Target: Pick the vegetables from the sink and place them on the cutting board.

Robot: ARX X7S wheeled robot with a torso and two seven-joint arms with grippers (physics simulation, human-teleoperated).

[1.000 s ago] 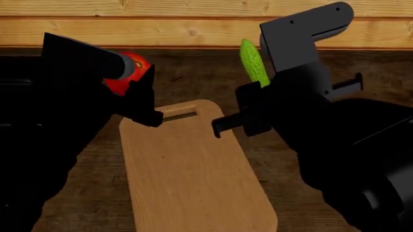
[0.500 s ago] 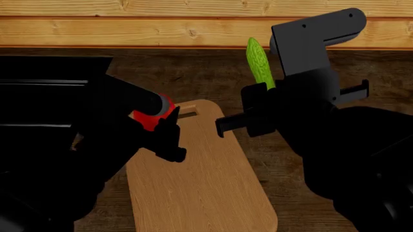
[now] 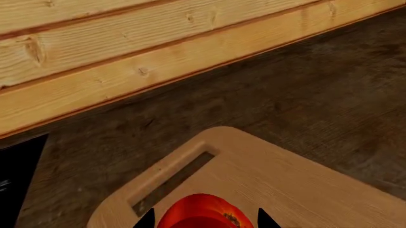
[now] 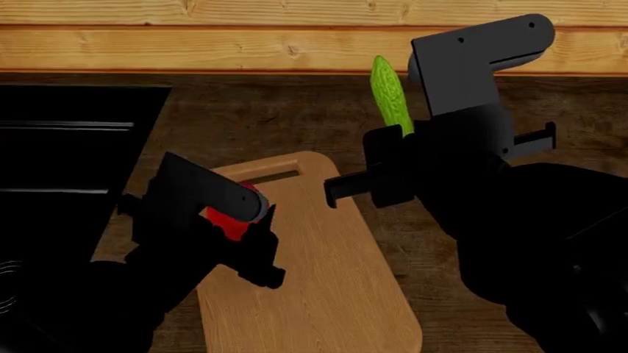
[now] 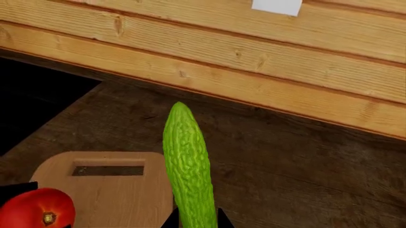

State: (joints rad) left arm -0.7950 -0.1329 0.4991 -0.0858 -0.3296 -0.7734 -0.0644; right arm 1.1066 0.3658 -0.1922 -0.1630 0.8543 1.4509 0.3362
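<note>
We look down over a dark wooden tabletop (image 4: pixel 294 118) with a pale plank wall behind it at twelve o'clock. The black sink (image 4: pixel 59 162) fills the view at nine o'clock and appears to hold no vegetables now; only part of one basin shows. Just beside it, the tan cutting board (image 4: pixel 324 279) runs from the middle of the view toward six o'clock, its slot handle at the far end.

Our right arm fills the four o'clock side of the head view. Its right claw (image 5: pixel 197 219) is clamped on the lower end of the bumpy green cucumber (image 4: pixel 390 92), which stands nearly upright, tip toward twelve o'clock, held in the air near the board's far right corner rather than over its middle.

Our left arm reaches in from seven o'clock. The left claw (image 3: pixel 206 222) is closed around the red tomato (image 4: pixel 228 213), a dark tip showing on either side of it. The tomato sits over the board just inside the slot handle. We cannot tell whether it touches the wood yet.

We judge that picking is done and placing is in hand. The next move calls for lowering the tomato until it rests, then parting the left claw gently, since a round tomato may roll. After that the cucumber needs swinging toward eight o'clock, over bare board, and tilting flat before release.
</note>
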